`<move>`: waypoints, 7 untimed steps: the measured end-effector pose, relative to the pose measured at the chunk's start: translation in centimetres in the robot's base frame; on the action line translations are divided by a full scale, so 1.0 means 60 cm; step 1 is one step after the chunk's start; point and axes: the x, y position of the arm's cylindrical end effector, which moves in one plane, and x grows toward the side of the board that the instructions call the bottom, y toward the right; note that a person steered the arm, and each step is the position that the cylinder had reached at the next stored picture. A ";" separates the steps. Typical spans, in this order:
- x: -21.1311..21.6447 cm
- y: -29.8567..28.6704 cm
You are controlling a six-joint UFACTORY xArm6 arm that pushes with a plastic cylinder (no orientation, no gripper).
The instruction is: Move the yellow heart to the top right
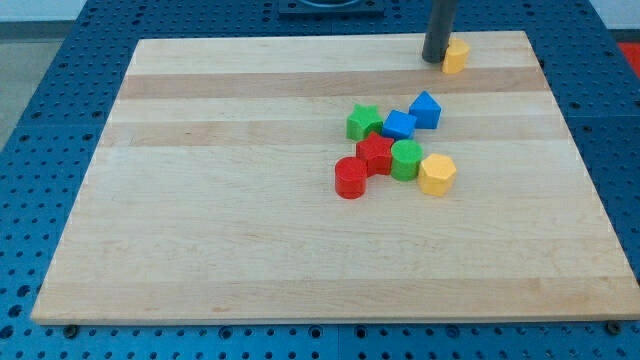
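My tip [436, 59] rests on the wooden tabletop [220, 200] at the far edge, right of centre, touching the left side of the yellow heart [456, 56]. That heart sits in the far right area, well apart from the other 7 blocks. There are no fingers here, only the dark rod, so nothing is gripped. Nearer the middle lies a cluster: a green star [363, 122], 2 blue blocks [399, 124] [425, 109], a red block [375, 153], a red cylinder [350, 178], a green cylinder [405, 159] and a yellow hexagonal block [437, 174].
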 end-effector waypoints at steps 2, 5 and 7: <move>0.000 0.043; 0.001 0.048; 0.001 0.063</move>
